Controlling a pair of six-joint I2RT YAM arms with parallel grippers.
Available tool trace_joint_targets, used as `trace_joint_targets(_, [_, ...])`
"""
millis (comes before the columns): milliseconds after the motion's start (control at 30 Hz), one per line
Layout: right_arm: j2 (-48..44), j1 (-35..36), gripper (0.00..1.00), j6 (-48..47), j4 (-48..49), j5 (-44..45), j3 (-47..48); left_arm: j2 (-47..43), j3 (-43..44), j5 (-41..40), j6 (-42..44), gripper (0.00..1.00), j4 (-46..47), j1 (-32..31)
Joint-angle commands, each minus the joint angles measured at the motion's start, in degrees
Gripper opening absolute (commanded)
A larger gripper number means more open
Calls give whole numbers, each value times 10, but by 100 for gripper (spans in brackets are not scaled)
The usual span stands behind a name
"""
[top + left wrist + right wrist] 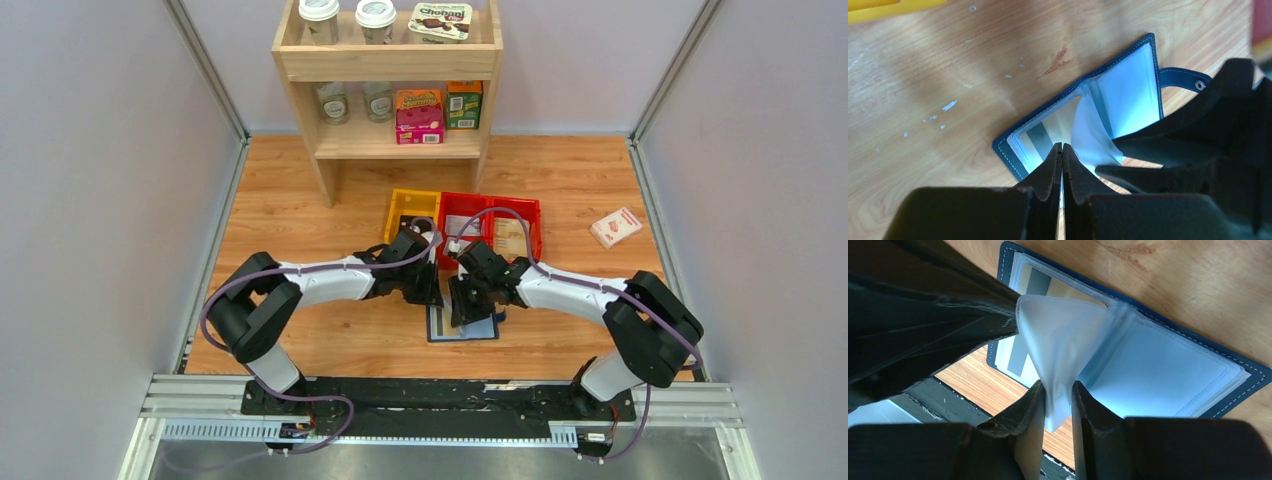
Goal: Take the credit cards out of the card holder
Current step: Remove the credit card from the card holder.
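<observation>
**Card straight ahead of the left fingers, sleeve lifted by the right**
We find the navy-blue booklet card holder (482,331) open on the wooden surface (923,100), mid near edge. Our right fingers (1033,410) pinch a pale clear sleeve (1063,340) upright. Our left fingers (1053,165), closed tip to tip, meet the left pocket's grey-striped credit card (1040,137). Whether they grip it, we cannot tell.

Right end effector (1058,388) pinching clear sleeve (1063,335), card holder (1168,365) open
</observation>
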Motion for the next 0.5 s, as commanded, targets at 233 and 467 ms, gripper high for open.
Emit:
trace_joint_targets(233, [-74,-2,35,57,-30,111,-7,63,35,-13,29,0,-71,-9])
trace_joint_targets(467, [-143,-4,42,116,-105,259,-24,71,39,-16,32,0,-83,-9])
